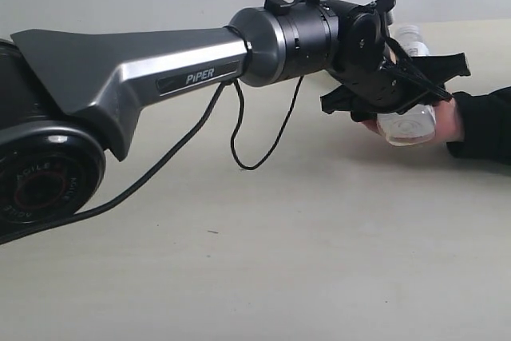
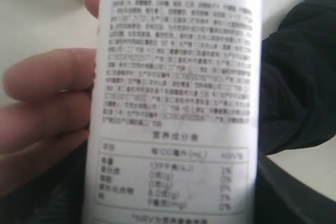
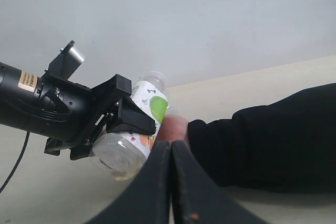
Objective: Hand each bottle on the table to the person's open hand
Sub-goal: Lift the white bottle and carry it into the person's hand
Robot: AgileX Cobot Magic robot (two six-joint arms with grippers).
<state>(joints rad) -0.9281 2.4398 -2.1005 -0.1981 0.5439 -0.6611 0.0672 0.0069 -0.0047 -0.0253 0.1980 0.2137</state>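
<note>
My left gripper [image 1: 427,81] is shut on a clear bottle [image 1: 407,127] with a white printed label and a green round mark [image 3: 158,108], held lying over the table [image 1: 279,261] at the right. The person's open hand [image 1: 452,121], with a black sleeve [image 1: 483,127], lies under and against the bottle. In the left wrist view the bottle's label [image 2: 176,103] fills the frame, with the hand's fingers [image 2: 47,103] beside it. My right gripper [image 3: 170,148] is shut with nothing in it, close in front of the hand [image 3: 173,127].
The left arm's grey link [image 1: 152,69] stretches across the exterior view from the left, with a black cable [image 1: 247,149] looping below it. A pale wall [image 3: 184,19] stands behind the table. The black sleeve [image 3: 262,140] comes in from the right.
</note>
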